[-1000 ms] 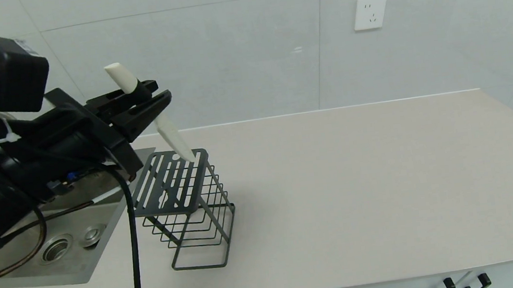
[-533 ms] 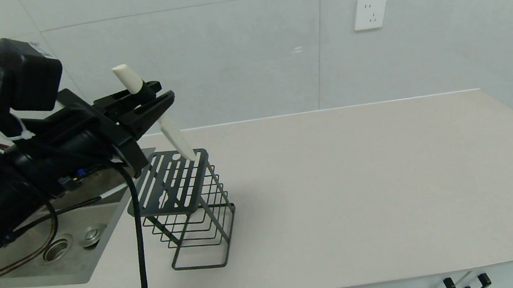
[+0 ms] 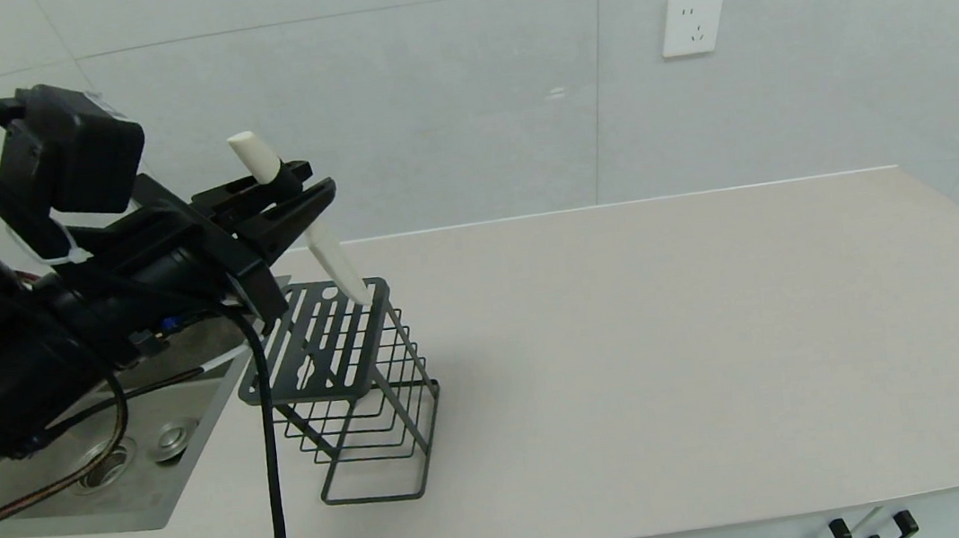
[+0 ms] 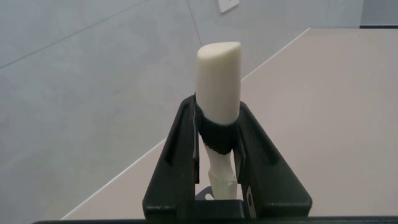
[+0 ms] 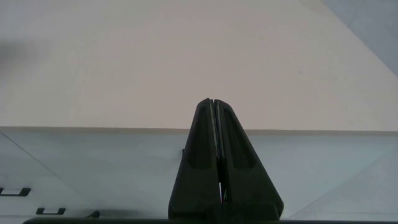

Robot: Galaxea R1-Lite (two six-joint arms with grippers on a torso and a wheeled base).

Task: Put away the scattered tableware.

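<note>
Left tool is clamped tight on a white knife in the upper left of the head view. The blade angles down, tip at the slotted top of the dark wire rack. The rack sits on the surface, right beside the sink. Right tool is pinched closed with nothing in it.

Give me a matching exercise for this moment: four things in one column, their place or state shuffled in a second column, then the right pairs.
Things
1. utensil
2. rack
3. socket
4. right gripper

Place or state
A. on the wall
B. shut, holding nothing
C. clamped in the left gripper, tip down at the rack's top
D. standing on the counter beside the sink

Pairs: 1-C, 2-D, 3-A, 4-B
</note>
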